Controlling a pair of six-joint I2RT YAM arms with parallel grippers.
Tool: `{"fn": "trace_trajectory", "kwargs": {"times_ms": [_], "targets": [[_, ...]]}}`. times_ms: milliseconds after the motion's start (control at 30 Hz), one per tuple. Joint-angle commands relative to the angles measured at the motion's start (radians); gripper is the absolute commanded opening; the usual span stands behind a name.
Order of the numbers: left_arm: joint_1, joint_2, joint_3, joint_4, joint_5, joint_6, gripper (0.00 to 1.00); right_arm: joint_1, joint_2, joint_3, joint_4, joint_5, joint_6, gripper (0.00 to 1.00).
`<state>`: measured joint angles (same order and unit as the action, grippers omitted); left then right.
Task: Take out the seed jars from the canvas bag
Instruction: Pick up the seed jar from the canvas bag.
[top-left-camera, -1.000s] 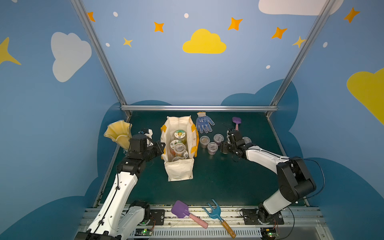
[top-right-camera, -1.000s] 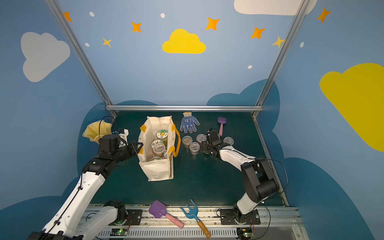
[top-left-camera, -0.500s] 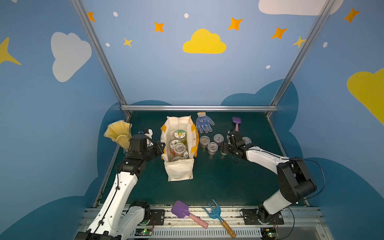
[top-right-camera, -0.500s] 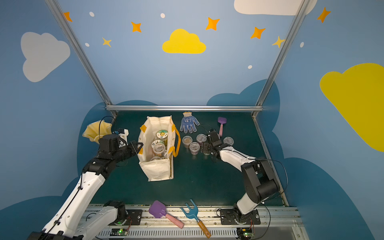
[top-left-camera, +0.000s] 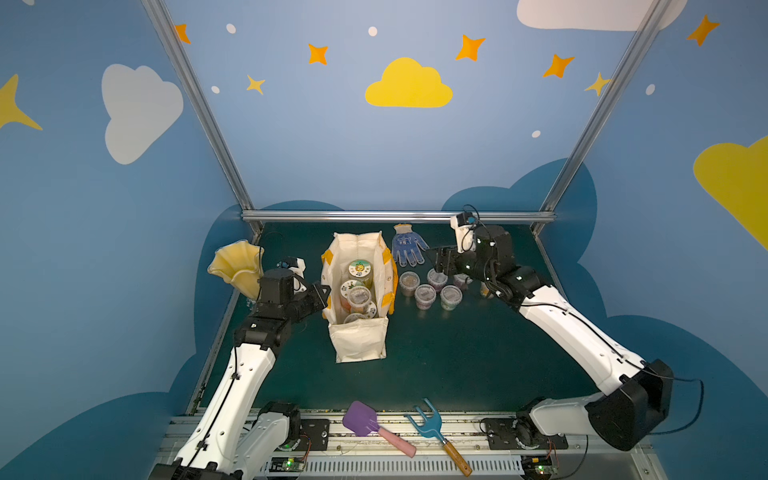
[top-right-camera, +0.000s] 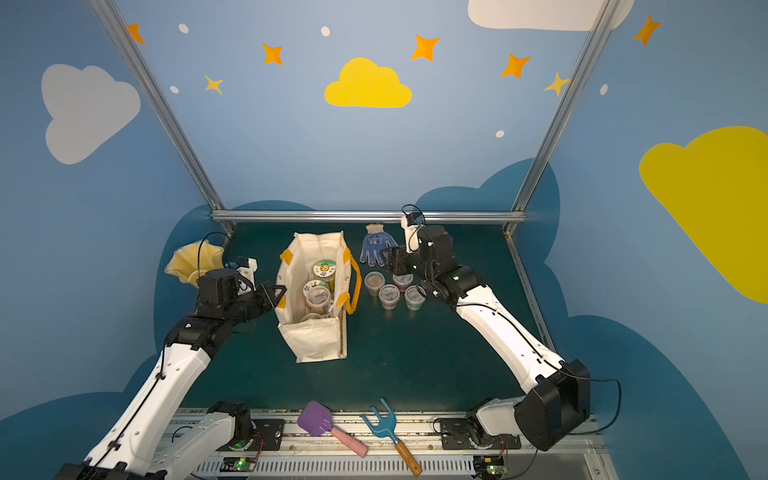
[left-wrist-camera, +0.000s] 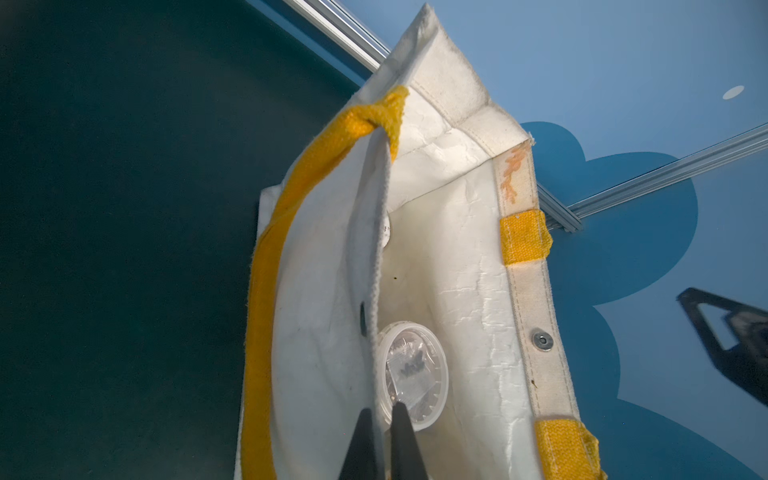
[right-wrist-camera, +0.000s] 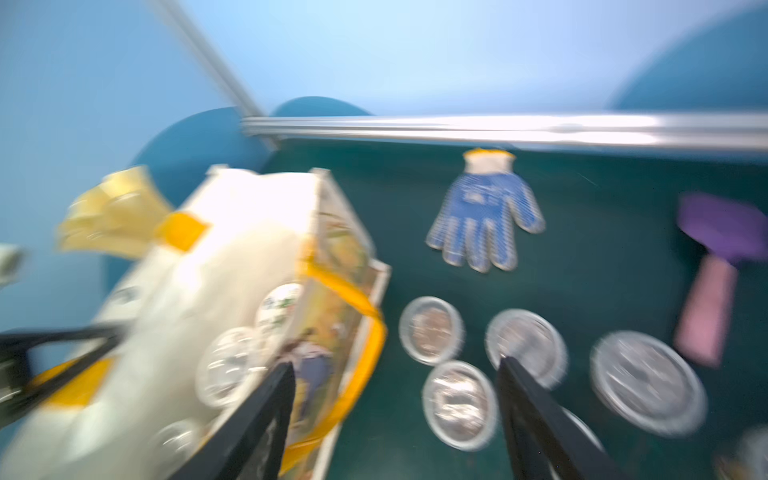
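Note:
The cream canvas bag (top-left-camera: 359, 345) (top-right-camera: 316, 340) stands open on the green table. Inside it are seed jars: a larger one with a white-green pictured lid (top-left-camera: 360, 269) and small clear cups (top-left-camera: 358, 295); one cup (left-wrist-camera: 415, 374) shows in the left wrist view. My left gripper (top-left-camera: 324, 291) (left-wrist-camera: 382, 415) is shut on the bag's left rim. Several more seed cups (top-left-camera: 424, 296) (top-right-camera: 390, 296) (right-wrist-camera: 459, 405) stand on the table right of the bag. My right gripper (top-left-camera: 440, 259) (right-wrist-camera: 395, 365) hangs open above them, empty; its view is blurred.
A yellow ruffled vase (top-left-camera: 239, 266) stands behind my left arm. A blue dotted glove (top-left-camera: 407, 249) lies at the back. A purple spade (right-wrist-camera: 723, 232) lies right of the cups. A purple shovel (top-left-camera: 361, 417) and a blue hand fork (top-left-camera: 430, 424) lie on the front rail.
My right gripper has risen from among the cups on the table and shifted towards the bag. The left arm keeps its hold and has not moved.

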<state>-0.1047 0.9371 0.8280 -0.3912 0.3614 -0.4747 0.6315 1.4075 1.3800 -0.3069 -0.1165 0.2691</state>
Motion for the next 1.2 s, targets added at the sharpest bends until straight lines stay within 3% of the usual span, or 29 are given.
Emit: {"fn": "trace_trajectory", "kwargs": {"times_ms": [0, 233, 267, 367, 467, 567, 700, 900, 1167], "targets": [[0.003, -0.01, 0.002, 0.018, 0.014, 0.013, 0.07, 0.113, 0.101, 0.14, -0.163, -0.088, -0.124, 0.74], [0.003, -0.022, 0.004, 0.01, 0.007, 0.007, 0.08, 0.267, 0.298, 0.282, -0.184, -0.059, -0.125, 0.75], [0.003, -0.027, 0.01, 0.001, 0.001, 0.001, 0.18, 0.285, 0.316, 0.288, -0.188, -0.043, -0.127, 0.75], [0.003, -0.041, 0.041, -0.049, -0.025, -0.016, 0.64, 0.321, 0.352, 0.298, -0.2, -0.014, -0.123, 0.75], [0.002, -0.061, 0.072, -0.124, -0.037, -0.054, 0.83, 0.353, 0.366, 0.294, -0.201, 0.017, -0.134, 0.75], [-0.011, -0.117, 0.064, -0.176, -0.067, -0.111, 0.87, 0.378, 0.374, 0.301, -0.211, 0.059, -0.156, 0.76], [-0.046, -0.22, 0.019, -0.233, -0.127, -0.198, 0.86, 0.391, 0.379, 0.303, -0.212, 0.075, -0.162, 0.76], [-0.131, -0.303, -0.049, -0.26, -0.142, -0.252, 0.54, 0.393, 0.381, 0.291, -0.204, 0.072, -0.144, 0.76], [-0.211, -0.324, -0.101, -0.275, -0.178, -0.257, 0.29, 0.376, 0.38, 0.274, -0.204, 0.094, -0.086, 0.76]]}}
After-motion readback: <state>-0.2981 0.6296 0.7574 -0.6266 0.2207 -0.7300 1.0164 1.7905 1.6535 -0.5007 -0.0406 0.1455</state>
